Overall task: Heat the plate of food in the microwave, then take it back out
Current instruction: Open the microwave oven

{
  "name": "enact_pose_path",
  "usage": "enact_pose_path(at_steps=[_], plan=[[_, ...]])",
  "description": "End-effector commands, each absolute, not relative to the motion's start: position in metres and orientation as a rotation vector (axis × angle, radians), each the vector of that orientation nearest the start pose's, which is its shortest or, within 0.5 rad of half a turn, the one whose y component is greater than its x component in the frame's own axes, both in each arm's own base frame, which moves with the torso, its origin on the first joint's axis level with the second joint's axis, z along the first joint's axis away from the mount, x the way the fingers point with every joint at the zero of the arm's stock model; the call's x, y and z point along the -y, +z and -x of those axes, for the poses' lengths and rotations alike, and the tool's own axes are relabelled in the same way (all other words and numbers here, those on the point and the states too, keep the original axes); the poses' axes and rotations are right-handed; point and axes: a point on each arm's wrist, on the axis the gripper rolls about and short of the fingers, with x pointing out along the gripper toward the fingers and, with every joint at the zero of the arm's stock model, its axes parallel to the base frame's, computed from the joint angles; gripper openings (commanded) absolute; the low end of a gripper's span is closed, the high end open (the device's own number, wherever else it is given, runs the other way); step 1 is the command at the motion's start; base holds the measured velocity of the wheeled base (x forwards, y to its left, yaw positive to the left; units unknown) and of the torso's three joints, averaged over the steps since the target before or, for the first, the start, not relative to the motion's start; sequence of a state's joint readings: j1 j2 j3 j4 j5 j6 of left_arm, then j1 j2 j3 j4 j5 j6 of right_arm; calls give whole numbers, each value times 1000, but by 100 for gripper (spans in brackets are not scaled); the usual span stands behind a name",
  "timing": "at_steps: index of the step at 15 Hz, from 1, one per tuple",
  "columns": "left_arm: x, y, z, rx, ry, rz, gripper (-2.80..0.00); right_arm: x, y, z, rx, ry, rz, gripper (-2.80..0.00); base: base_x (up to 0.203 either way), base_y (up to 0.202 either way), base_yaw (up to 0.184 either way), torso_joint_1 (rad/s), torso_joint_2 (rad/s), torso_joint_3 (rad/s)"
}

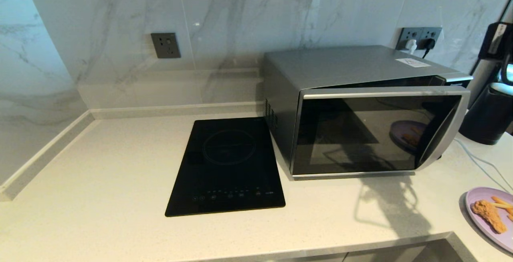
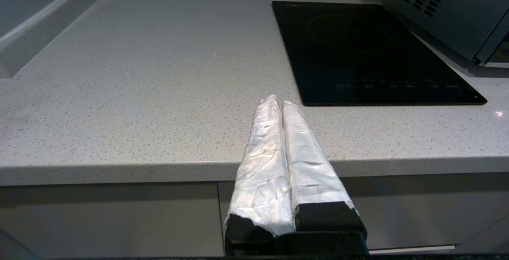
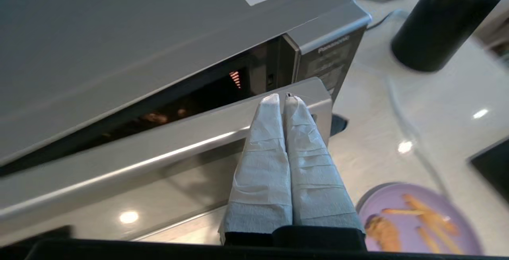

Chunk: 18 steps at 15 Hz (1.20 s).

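Observation:
The silver-grey microwave [image 1: 340,65] stands at the back right of the counter, its dark glass door [image 1: 360,134] swung slightly ajar at the handle end. In the right wrist view a dark gap shows between the microwave's body [image 3: 139,33] and the door's top edge [image 3: 159,152]. My right gripper [image 3: 281,97] is shut, empty, with its tips over the door's top corner by the handle end. The lilac plate of food [image 1: 481,196] rests on the counter at the far right, below and beside that gripper [image 3: 405,224]. My left gripper [image 2: 277,101] is shut and empty, parked at the counter's front edge.
A flat black induction hob [image 1: 228,166] lies left of the microwave. A black kettle [image 1: 487,113] stands to the microwave's right, with a white cable [image 1: 477,162] running across the counter toward the plate. Open countertop stretches to the left of the hob.

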<state>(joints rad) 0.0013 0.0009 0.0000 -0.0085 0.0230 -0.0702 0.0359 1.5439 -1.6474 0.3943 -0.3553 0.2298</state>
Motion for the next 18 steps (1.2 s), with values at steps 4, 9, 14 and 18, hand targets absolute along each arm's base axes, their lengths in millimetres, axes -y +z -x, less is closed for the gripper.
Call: enact_pose_path(at_steps=[4, 9, 14, 18], plan=[[0, 76, 23, 9, 24, 71, -280, 36, 367, -271, -319, -253, -428, -280, 0, 0, 0, 0, 0, 0], [0, 76, 23, 9, 24, 71, -280, 39, 368, -287, -326, -159, -506, -280, 0, 0, 0, 0, 0, 0], [0, 76, 23, 9, 24, 71, -280, 45, 341, -329, -401, -191, -471, -280, 0, 0, 0, 0, 0, 0], [0, 76, 23, 9, 24, 71, -280, 49, 326, -350, -430, -228, -445, -280, 0, 0, 0, 0, 0, 0]])
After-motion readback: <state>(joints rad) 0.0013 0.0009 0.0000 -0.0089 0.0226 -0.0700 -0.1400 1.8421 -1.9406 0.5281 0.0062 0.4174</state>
